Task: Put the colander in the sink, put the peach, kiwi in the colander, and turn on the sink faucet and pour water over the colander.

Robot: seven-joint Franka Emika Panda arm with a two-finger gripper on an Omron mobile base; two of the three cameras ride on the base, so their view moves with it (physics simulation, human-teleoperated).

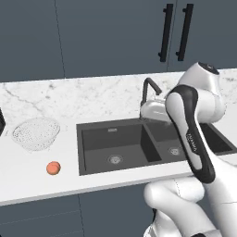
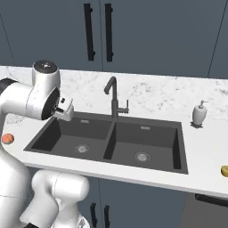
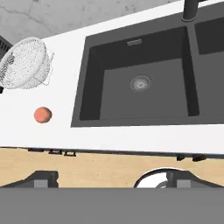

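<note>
The colander [image 1: 35,133] [image 3: 24,63], a white mesh bowl, stands on the counter left of the dark double sink [image 1: 90,155] [image 3: 89,87] [image 2: 178,147]. The orange-pink peach [image 1: 53,168] [image 3: 42,114] [image 2: 7,139] lies on the counter in front of the colander. The olive-brown kiwi [image 2: 225,170] sits far right on the counter, at the picture's edge. The faucet [image 1: 150,88] [image 2: 113,95] rises behind the divider between the basins, and no water runs. My gripper [image 3: 113,179] [image 2: 66,111] hangs high over the left basin, open, with nothing between its fingertips [image 3: 41,179].
A white soap dispenser [image 2: 199,113] stands behind the sink's right end. Dark cabinets with black handles [image 2: 89,31] hang above the marble backsplash. A dark object [image 3: 3,43] shows at the counter's far left, beside the colander. Wooden floor [image 3: 100,166] lies below the counter's front edge.
</note>
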